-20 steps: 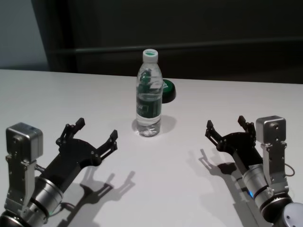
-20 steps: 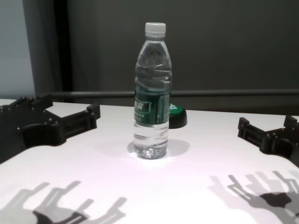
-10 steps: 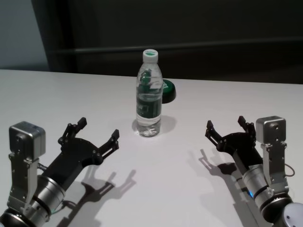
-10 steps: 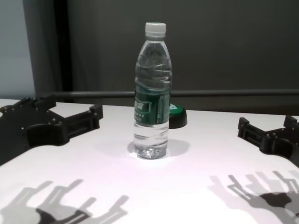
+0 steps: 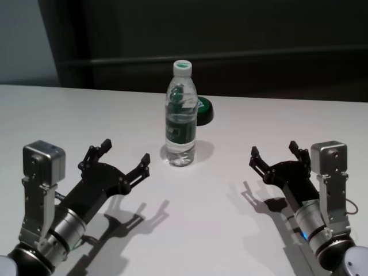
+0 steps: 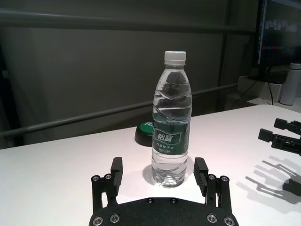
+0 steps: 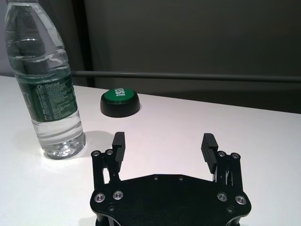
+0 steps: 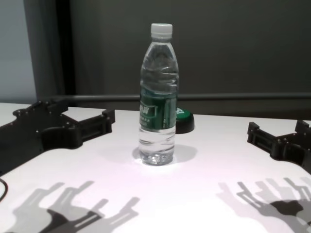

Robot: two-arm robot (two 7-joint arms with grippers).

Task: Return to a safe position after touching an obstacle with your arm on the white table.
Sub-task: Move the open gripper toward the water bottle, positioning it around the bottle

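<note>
The obstacle, a clear water bottle (image 5: 181, 115) with a white cap and a green label, stands upright mid-way across the white table (image 5: 86, 109). My left gripper (image 5: 125, 151) hovers open just short of the bottle and to its left, pointing at it. In the left wrist view the bottle (image 6: 171, 127) rises straight ahead between the spread fingers of the left gripper (image 6: 158, 165), apart from them. My right gripper (image 5: 273, 148) is open low over the table at the right, well off the bottle (image 7: 47, 94).
A low black round object with a green top (image 5: 205, 109) sits just behind the bottle on its right. A dark rail and wall run along the table's far edge. Gripper shadows fall on the near tabletop.
My left gripper has moved forward and to the right, closer to the bottle, still open. The bottle and the right arm have stayed where they were.
</note>
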